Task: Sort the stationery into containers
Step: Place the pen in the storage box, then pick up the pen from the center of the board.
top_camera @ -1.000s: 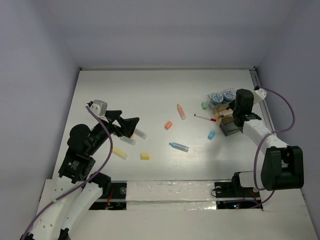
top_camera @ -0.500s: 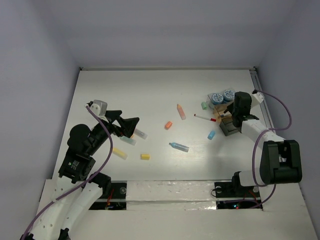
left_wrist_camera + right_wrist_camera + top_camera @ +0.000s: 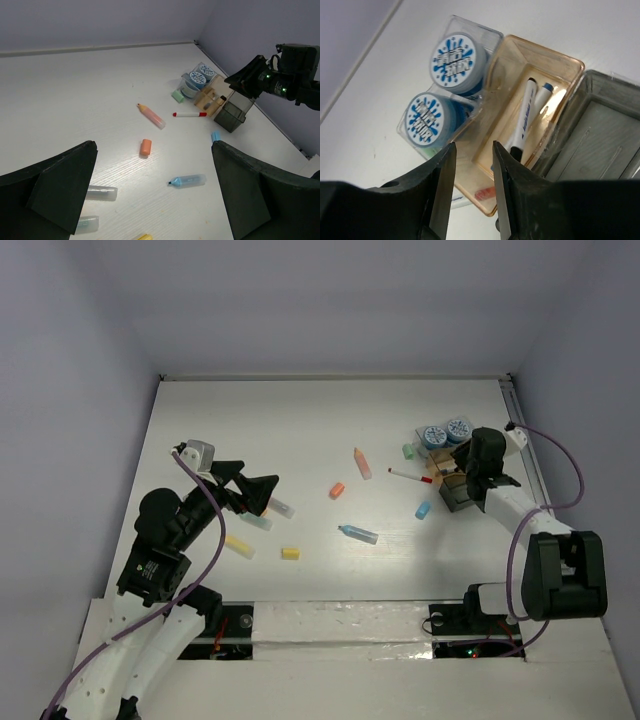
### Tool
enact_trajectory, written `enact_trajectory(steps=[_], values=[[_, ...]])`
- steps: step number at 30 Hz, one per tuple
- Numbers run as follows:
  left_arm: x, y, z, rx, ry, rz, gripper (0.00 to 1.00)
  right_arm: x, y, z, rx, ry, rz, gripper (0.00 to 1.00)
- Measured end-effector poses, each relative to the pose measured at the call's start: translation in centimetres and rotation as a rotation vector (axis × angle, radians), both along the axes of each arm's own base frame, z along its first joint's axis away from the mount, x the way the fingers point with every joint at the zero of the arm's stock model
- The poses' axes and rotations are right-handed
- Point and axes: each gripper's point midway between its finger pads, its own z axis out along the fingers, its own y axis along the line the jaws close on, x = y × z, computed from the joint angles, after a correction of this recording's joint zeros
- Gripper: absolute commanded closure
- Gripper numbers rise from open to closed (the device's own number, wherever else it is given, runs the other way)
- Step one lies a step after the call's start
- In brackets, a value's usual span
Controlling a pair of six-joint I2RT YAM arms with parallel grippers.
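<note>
Markers (image 3: pixel 522 117) lie in the amber compartment (image 3: pixel 555 52) of the tray (image 3: pixel 605 80), beside two blue-and-white rolls (image 3: pixel 452 62) in its clear part. The right gripper (image 3: pixel 472 150) hovers just above, fingers slightly apart, holding nothing. The left gripper (image 3: pixel 154 145) has fingers wide apart above the worktop (image 3: pixel 75 90).

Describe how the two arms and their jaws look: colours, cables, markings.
The left arm and right arm share white links and black joint housings, each trailed by a purple cable. The jaws are matte black and wedge-shaped. A pale grey box sits at the left wrist; small green lights glow near the right wrist.
</note>
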Motion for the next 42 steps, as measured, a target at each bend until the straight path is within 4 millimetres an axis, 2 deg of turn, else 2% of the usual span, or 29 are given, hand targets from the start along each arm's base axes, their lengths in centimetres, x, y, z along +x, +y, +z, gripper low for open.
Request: enact_trajectory(steps=[3, 6, 11, 13, 15, 18, 23, 26, 37, 42], values=[[0.0, 0.0, 0.0, 0.000, 0.000, -0.001, 0.01, 0.0, 0.8, 1.7, -0.025, -0.019, 0.078, 0.61], [0.0, 0.0, 0.0, 0.000, 0.000, -0.001, 0.01, 0.7, 2.9, 3.7, -0.061, -0.021, 0.249, 0.62], [0.0, 0.0, 0.0, 0.000, 0.000, -0.003, 0.01, 2.1, 8.8, 6.4, -0.152, 0.048, 0.609, 0.63], [0.0, 0.0, 0.0, 0.000, 0.000, -0.003, 0.01, 1.7, 11.9, 6.1, -0.202, 0.089, 0.752, 0.63], [0.0, -0.1, 0.0, 0.000, 0.000, -0.004, 0.01, 0.8, 14.7, 4.9, -0.245, 0.158, 0.884, 0.62], [0.0, -0.1, 0.0, 0.000, 0.000, -0.004, 0.01, -0.5, 17.1, 2.2, -0.292, 0.281, 1.024, 0.61], [-0.1, -0.1, 0.0, 0.000, 0.000, -0.006, 0.01, -1.6, 16.6, -2.1, -0.331, 0.467, 1.100, 0.52], [-0.1, -0.2, 0.0, 0.000, 0.000, -0.011, 0.01, -2.0, 15.9, -3.7, -0.360, 0.542, 1.117, 0.50], [-0.1, -0.3, -0.1, 0.002, 0.004, -0.016, 0.01, -1.1, 14.8, -7.5, -0.435, 0.662, 1.140, 0.46], [-0.1, -0.4, -0.3, 0.004, 0.010, -0.025, 0.01, -0.2, 14.5, -7.4, -0.475, 0.643, 1.124, 0.45]])
